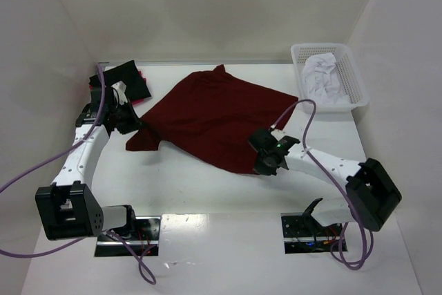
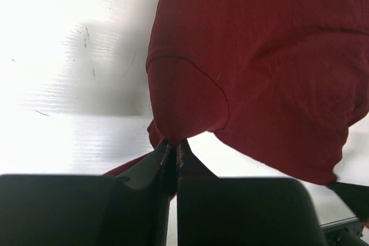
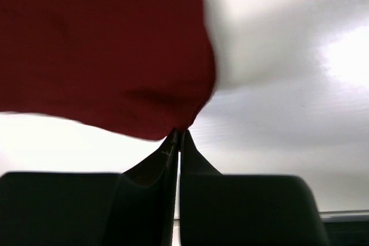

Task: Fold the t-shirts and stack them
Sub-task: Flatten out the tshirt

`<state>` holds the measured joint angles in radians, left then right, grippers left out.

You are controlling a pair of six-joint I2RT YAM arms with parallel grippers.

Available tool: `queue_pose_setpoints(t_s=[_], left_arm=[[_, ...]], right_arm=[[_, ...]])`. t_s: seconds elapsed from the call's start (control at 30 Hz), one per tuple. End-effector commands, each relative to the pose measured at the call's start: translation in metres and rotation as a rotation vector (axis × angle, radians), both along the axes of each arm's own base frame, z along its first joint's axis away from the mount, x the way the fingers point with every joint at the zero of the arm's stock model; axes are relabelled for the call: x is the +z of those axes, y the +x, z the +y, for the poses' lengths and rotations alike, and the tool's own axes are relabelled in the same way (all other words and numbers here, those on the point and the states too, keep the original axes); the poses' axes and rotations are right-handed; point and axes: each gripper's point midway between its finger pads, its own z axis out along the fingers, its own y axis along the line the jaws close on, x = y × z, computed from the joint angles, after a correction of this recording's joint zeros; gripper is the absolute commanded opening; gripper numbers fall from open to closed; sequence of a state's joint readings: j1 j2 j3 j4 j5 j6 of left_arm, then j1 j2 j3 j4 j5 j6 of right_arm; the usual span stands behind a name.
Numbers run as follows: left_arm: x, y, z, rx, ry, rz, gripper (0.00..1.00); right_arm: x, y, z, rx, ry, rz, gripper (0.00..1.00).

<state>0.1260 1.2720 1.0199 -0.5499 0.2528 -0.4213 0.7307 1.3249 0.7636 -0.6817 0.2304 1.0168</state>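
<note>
A large dark maroon t-shirt (image 1: 210,119) lies spread across the middle of the white table, one sleeve (image 1: 141,139) hanging toward the left. My left gripper (image 1: 132,124) is shut on the cloth at the shirt's left edge; in the left wrist view its fingertips (image 2: 174,144) pinch a fold of maroon t-shirt (image 2: 259,56). My right gripper (image 1: 266,164) is shut on the shirt's near right corner, and the right wrist view shows the maroon t-shirt (image 3: 104,50) caught at the closed tips (image 3: 179,135). A folded black t-shirt (image 1: 128,79) lies on a bright pink t-shirt (image 1: 141,74) at the back left.
A white mesh basket (image 1: 349,98) holding crumpled white cloth (image 1: 324,77) stands at the back right. White walls enclose the table on the left, back and right. Purple cables (image 1: 103,101) trail from both arms.
</note>
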Motion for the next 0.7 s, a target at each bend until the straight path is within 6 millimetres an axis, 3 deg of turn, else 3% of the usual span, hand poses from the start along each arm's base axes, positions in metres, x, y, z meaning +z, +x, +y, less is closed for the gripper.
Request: queue_pose_setpoints(t_s=[0.0, 0.17, 0.27, 0.3, 0.4, 0.43, 0.53, 0.57, 0.63, 0.67], left_arm=[[0.008, 0.001, 0.005, 0.014, 0.015, -0.036, 0.07], [0.008, 0.001, 0.007, 0.020, 0.022, -0.035, 0.07], [0.013, 0.000, 0.007, 0.021, 0.024, -0.053, 0.01], [0.013, 0.000, 0.007, 0.021, 0.024, -0.053, 0.00], [0.038, 0.000, 0.007, 0.021, 0.033, -0.122, 0.00], [0.050, -0.001, 0.008, 0.027, 0.042, -0.149, 0.00], [0.111, 0.003, 0.009, 0.030, 0.062, -0.305, 0.00], [0.129, 0.003, 0.010, 0.032, 0.079, -0.352, 0.00], [0.185, -0.001, 0.010, 0.035, 0.099, -0.492, 0.00], [0.205, -0.005, 0.011, 0.043, 0.110, -0.547, 0.00]], right_arm=[[0.059, 0.032, -0.001, -0.072, 0.012, -0.189, 0.00], [0.084, 0.044, -0.010, -0.144, 0.021, -0.275, 0.00], [0.103, 0.062, -0.020, -0.177, 0.036, -0.335, 0.00], [0.114, 0.070, -0.021, -0.177, 0.039, -0.367, 0.00], [0.152, 0.091, -0.032, -0.196, 0.034, -0.459, 0.00], [0.162, 0.099, -0.043, -0.197, 0.010, -0.482, 0.00], [0.213, 0.125, -0.057, -0.222, 0.015, -0.603, 0.00], [0.240, 0.132, -0.062, -0.210, 0.012, -0.661, 0.00], [0.269, 0.143, -0.062, -0.186, 0.013, -0.726, 0.00], [0.294, 0.147, -0.065, -0.166, 0.005, -0.778, 0.00]])
